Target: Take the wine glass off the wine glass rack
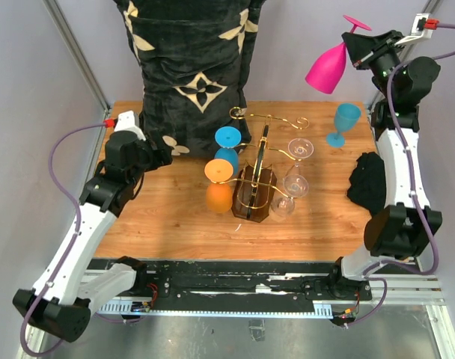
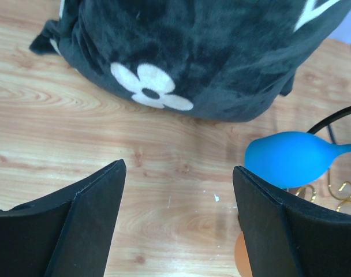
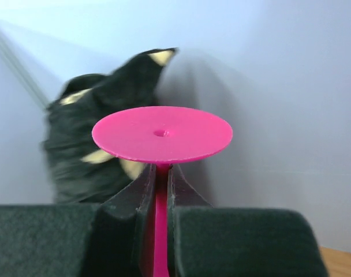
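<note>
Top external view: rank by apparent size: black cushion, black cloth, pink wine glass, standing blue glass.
1. black cushion
2-3. black cloth and pink wine glass: these look alike. The right gripper holds the glass up nearer the camera, so I have not ranked them.
4. standing blue glass

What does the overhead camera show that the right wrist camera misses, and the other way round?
Only overhead: the wine glass rack with a blue glass, an orange glass and clear glasses on it, a teal glass standing on the table, and the pink wine glass's bowl. Only the right wrist: the fingers pinching the pink stem just under its round foot. Both: the pink wine glass, held by the right hand, and the dark flowered cushion.
</note>
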`<move>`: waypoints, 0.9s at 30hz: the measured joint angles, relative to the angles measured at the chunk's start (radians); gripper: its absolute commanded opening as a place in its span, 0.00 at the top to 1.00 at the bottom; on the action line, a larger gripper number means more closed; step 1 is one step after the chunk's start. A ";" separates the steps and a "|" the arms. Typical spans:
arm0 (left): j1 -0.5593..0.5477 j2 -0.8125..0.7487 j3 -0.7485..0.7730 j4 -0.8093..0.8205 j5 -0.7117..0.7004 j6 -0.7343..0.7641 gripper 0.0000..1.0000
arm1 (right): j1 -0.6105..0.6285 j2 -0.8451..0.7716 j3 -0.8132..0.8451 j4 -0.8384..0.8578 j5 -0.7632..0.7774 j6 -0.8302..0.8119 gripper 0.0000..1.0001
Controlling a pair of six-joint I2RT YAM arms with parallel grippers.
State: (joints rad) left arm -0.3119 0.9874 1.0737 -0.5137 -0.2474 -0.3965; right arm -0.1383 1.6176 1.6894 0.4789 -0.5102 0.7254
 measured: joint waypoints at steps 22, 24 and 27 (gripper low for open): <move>0.000 -0.356 -0.107 0.455 0.460 0.520 0.19 | 0.667 0.058 0.267 -0.808 -0.381 0.084 0.99; 0.000 -0.356 -0.117 0.498 0.518 0.590 0.18 | 0.692 0.120 0.307 -0.851 -0.391 0.090 0.99; 0.000 -0.353 -0.137 0.563 0.605 0.669 0.26 | 0.732 0.212 0.402 -0.905 -0.407 0.097 0.99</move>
State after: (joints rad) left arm -0.3119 0.6346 0.9367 0.0498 0.3573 0.2726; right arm 0.5934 1.8297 2.0911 -0.4263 -0.9176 0.8219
